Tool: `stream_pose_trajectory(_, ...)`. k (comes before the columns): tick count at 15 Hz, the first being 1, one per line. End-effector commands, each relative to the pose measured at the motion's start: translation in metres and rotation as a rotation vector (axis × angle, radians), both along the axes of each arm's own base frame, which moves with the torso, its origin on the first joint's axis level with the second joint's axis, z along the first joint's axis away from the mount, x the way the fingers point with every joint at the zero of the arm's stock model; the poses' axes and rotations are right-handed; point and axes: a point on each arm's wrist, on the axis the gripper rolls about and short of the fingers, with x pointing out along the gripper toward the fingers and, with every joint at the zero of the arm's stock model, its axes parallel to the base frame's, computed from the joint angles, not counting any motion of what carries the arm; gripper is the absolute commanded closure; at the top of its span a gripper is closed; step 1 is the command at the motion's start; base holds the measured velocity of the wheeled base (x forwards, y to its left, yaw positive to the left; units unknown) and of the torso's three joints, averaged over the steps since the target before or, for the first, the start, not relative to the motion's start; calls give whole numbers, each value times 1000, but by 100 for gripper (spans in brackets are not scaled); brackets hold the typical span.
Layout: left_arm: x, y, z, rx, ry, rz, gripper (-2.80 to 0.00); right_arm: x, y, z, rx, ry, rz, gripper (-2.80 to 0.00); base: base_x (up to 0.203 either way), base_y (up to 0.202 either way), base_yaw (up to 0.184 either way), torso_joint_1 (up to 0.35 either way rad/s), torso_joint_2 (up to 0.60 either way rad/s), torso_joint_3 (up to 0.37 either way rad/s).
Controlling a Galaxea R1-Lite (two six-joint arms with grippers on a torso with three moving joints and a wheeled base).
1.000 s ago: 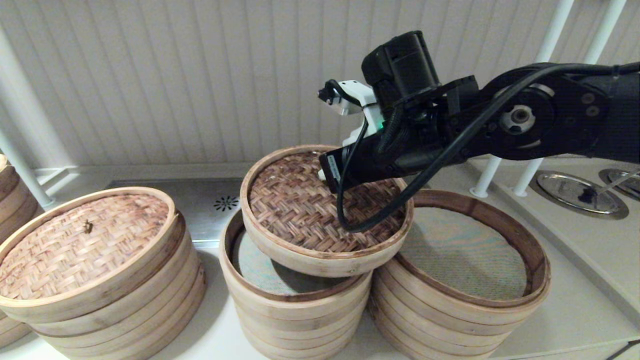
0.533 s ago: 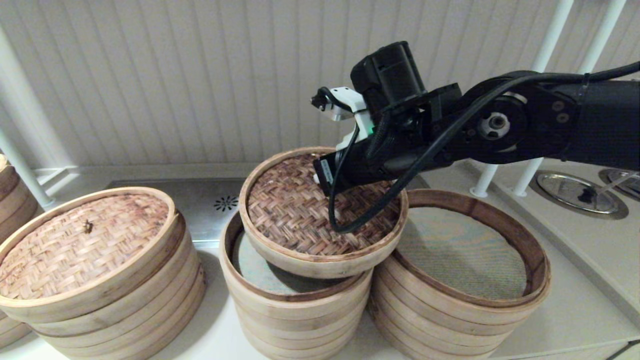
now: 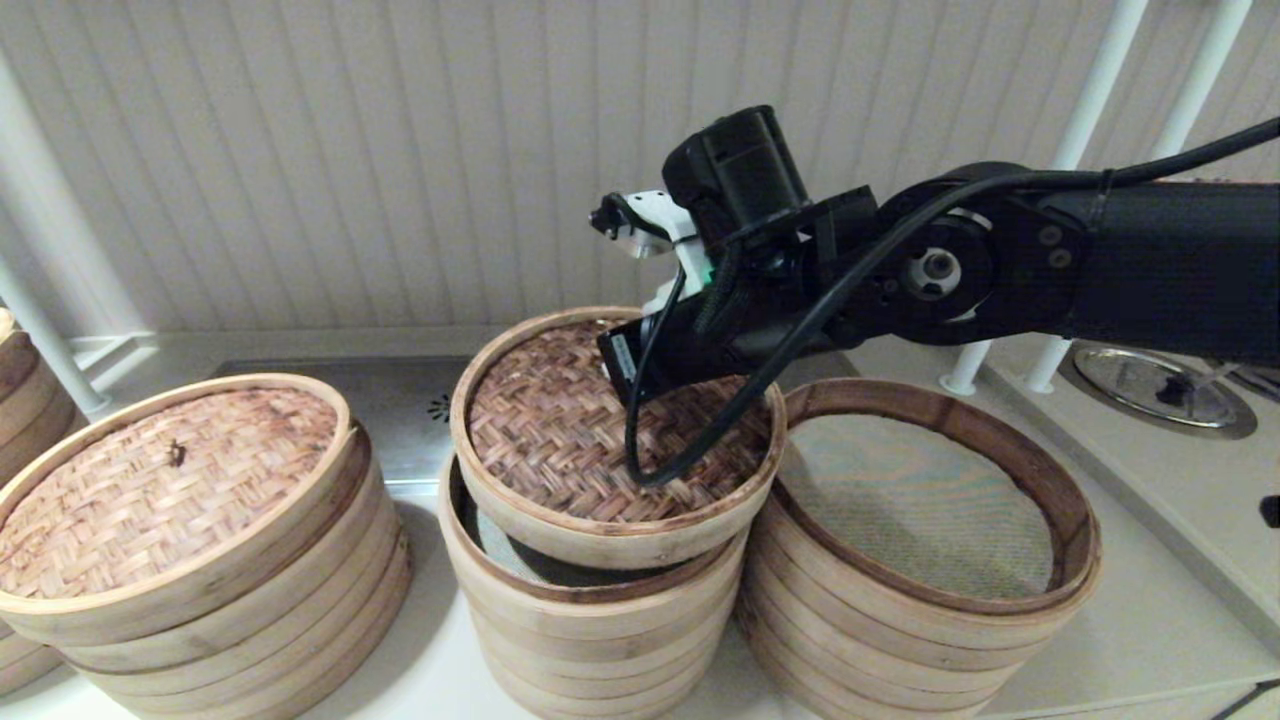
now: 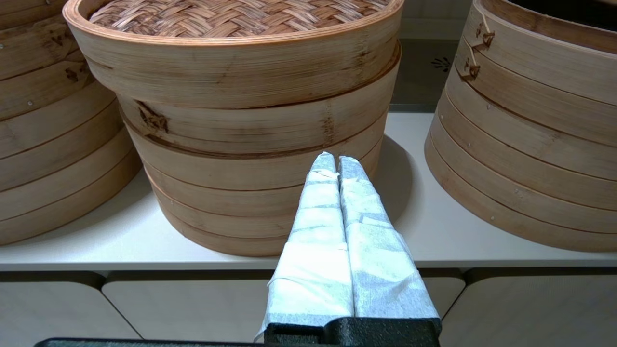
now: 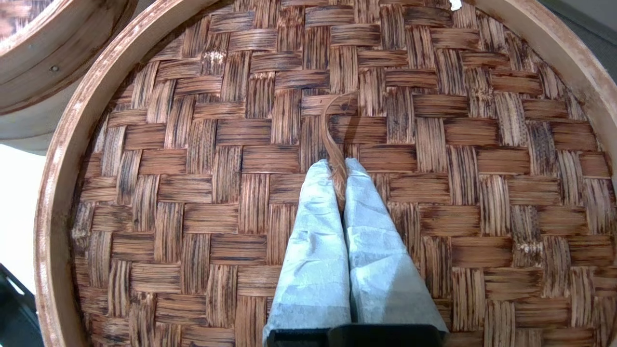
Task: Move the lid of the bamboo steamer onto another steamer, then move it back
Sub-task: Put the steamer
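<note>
While right end effector [image 5: 340, 169] pinches small loop handle [image 5: 332, 126] at centre, bamboo steamer lid [image 3: 612, 440] hangs woven side up, tilted, rim lower toward 6 o'clock, over narrow steamer [image 3: 590, 620]; left end effector [image 4: 336, 161] parked, fingers pressed together.

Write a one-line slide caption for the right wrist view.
Right end effector shut on the thin bamboo loop handle at the centre of the dark woven bamboo steamer lid.
</note>
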Motion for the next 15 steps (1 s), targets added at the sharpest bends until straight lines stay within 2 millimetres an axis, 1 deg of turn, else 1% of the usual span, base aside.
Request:
stream_pose_trajectory(1, 0, 0, 0, 0, -1, 0, 0, -3, 4, -1, -3, 3, 13, 0, 0, 0, 0, 0, 0, 0)
stream_pose_trajectory(5, 0, 0, 0, 0, -1, 0, 0, -4, 12, -8, -15, 17, 32, 0, 0, 0, 0, 0, 0, 0)
stream_pose_trajectory(10, 0, 0, 0, 0, -1, 0, 0, -11, 19, -12, -27, 27, 57, 0, 0, 0, 0, 0, 0, 0)
stream_pose_trajectory(15, 0, 0, 0, 0, 0, 0, 0, -7, 23, -21, -44, 39, 57, 0, 0, 0, 0, 0, 0, 0)
